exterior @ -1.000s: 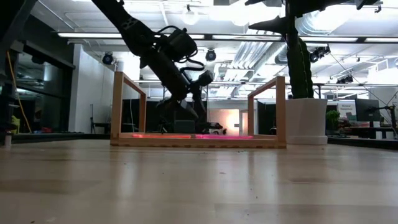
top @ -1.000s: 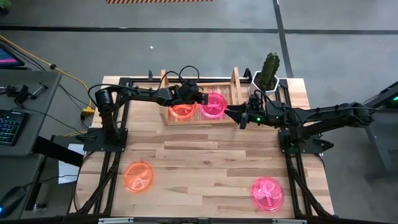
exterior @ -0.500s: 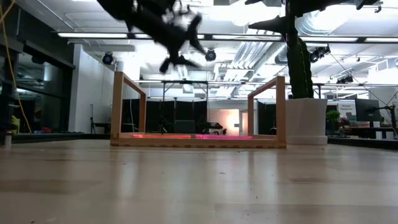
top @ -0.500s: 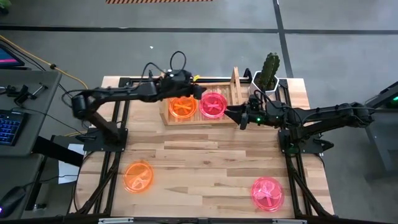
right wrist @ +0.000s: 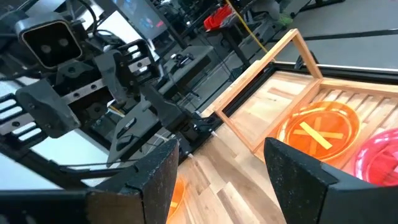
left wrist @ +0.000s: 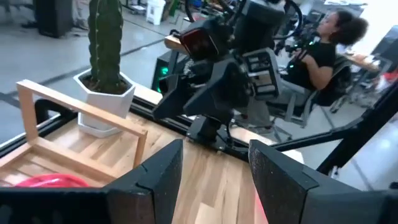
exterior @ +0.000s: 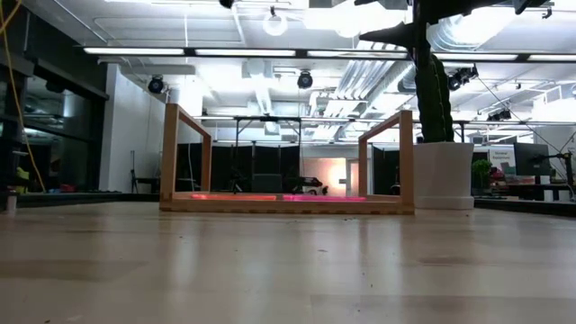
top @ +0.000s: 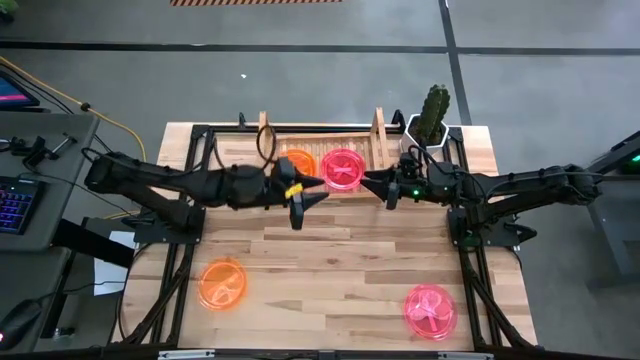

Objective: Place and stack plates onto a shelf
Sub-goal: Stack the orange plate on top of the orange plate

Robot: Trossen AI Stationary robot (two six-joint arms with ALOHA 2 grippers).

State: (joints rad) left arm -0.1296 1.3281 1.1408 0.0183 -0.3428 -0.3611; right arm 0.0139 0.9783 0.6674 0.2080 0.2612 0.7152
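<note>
The plates are lying in two places: an orange plate and a pink plate are sitting side by side on the slatted base of the shelf at the upper centre of the high view, while a second orange plate is resting at the lower left of the table and a second pink plate at its lower right. The left pincer is hanging over the table just below the shelf's front edge, its fingers spread apart and grasping nothing. The right pincer is waiting just right of the shelf, near the pink plate there, its fingers also released and empty. A cactus pot is standing at the upper right, beside the shelf's right board. A person is sitting beyond the table in the left wrist view.
</note>
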